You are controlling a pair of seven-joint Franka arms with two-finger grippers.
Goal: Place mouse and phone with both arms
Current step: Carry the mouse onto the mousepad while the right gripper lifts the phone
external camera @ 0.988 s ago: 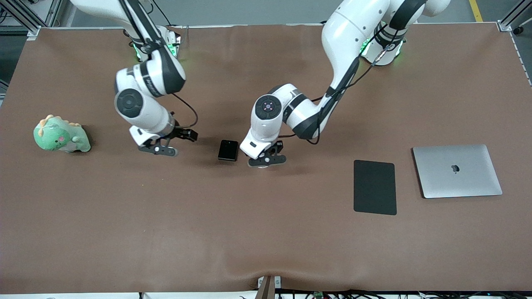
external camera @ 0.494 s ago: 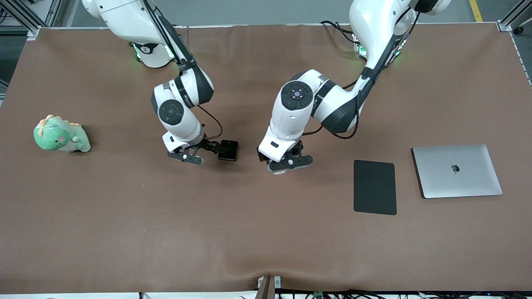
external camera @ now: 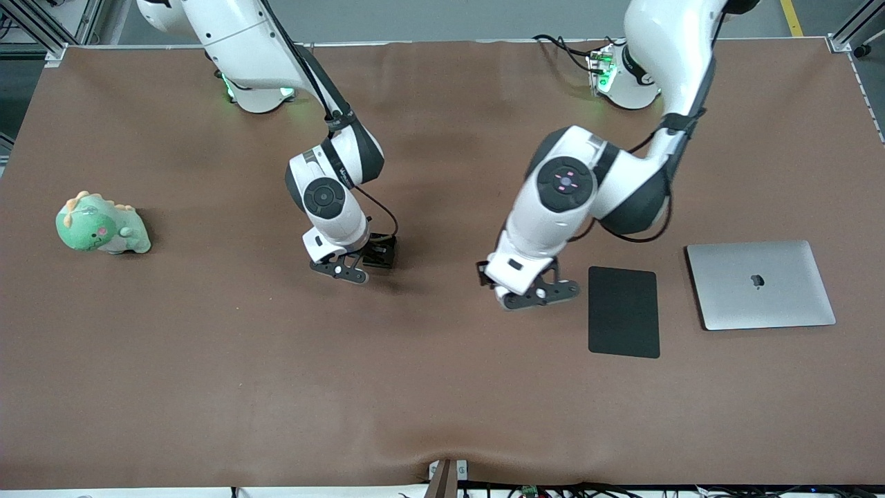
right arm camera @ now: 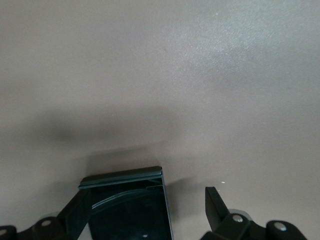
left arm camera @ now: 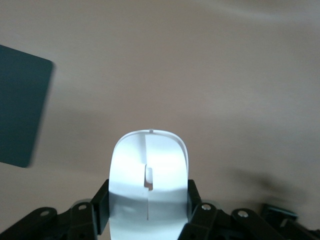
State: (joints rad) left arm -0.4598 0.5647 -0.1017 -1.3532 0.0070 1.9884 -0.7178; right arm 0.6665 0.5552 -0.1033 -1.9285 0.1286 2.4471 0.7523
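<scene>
The white mouse [left arm camera: 149, 185] is clamped between the fingers of my left gripper [left arm camera: 149, 212]. In the front view that gripper [external camera: 532, 292] is over bare table beside the black pad [external camera: 622, 311], toward the right arm's end, and the mouse is hidden under it. The black phone [external camera: 385, 253] lies on the table. My right gripper [external camera: 366, 260] is open and low around it. In the right wrist view the phone [right arm camera: 127, 207] sits between the fingers of the right gripper [right arm camera: 145, 212]: one finger is against its edge and the other finger [right arm camera: 216, 202] stands apart.
The matte black pad also shows in the left wrist view [left arm camera: 20, 110]. A closed silver laptop [external camera: 760, 285] lies beside the pad toward the left arm's end. A green plush dinosaur [external camera: 102, 225] sits near the right arm's end of the brown table [external camera: 415, 401].
My left gripper has carried the mouse from beside the phone toward the black pad. My right gripper has moved over to the phone and now straddles it.
</scene>
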